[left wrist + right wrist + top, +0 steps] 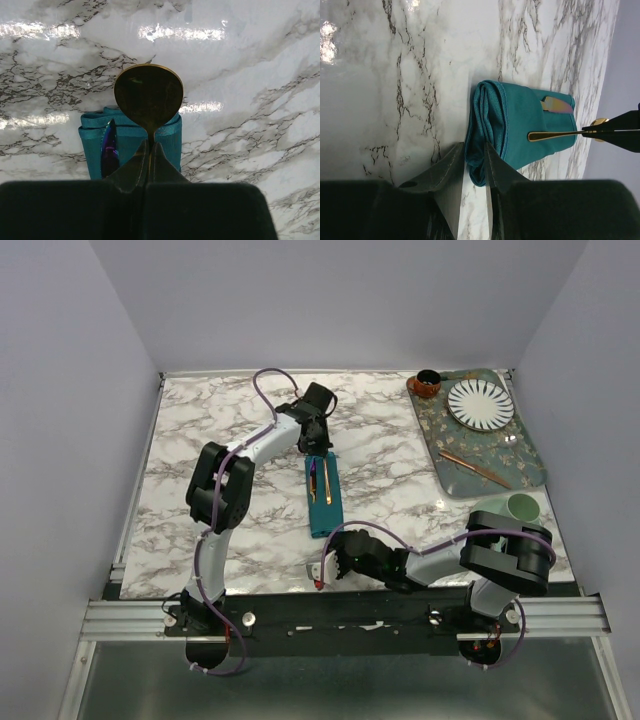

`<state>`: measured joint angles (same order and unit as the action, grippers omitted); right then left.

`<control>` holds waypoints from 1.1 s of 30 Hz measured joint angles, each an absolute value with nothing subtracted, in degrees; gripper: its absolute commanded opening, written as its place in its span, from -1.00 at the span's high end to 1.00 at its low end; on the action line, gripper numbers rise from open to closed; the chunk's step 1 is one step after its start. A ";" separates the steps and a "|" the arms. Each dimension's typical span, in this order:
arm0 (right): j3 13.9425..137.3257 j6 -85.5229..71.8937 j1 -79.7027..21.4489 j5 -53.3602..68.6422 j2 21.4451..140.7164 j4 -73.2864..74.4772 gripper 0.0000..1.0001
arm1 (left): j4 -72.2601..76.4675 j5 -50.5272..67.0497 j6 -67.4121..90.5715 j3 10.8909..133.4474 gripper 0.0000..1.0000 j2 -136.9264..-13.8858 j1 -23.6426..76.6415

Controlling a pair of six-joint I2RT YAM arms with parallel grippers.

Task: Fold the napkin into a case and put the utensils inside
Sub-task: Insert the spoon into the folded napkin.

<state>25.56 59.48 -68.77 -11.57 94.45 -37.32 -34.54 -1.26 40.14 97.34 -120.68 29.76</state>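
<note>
The napkin is folded into a narrow teal case [322, 502] lying lengthwise mid-table. The purple-rainbow utensil [109, 146] lies in it, its tip showing at the far end [558, 105]. My left gripper [318, 445] [150, 145] is shut on the neck of the gold spoon [148, 94], at the case's far end. The spoon's handle [552, 135] lies along the cloth; its bowl sticks out past the far end. My right gripper [335, 545] [474, 147] is at the case's near end [485, 165], its fingers closed narrowly on the folded cloth edge.
A patterned tray [522, 472] at the back right holds a white striped plate [480, 405], a brown cup [425, 385] and copper-pink sticks [475, 468]. A pale green cup [522, 506] stands by my right arm. Walls enclose the marble table [200, 440].
</note>
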 measured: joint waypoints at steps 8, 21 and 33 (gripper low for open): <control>25.56 59.46 -68.66 -11.79 94.50 -37.32 0.39 | -35.22 -1.91 39.16 99.68 1.00 -120.70 28.99; 25.58 59.46 -68.51 -12.21 94.50 -37.30 0.39 | -33.50 -5.58 36.12 105.86 1.00 -123.04 26.94; 25.58 59.51 -68.49 -12.21 94.52 -37.32 0.39 | -34.52 -4.56 37.45 103.15 1.00 -124.62 27.46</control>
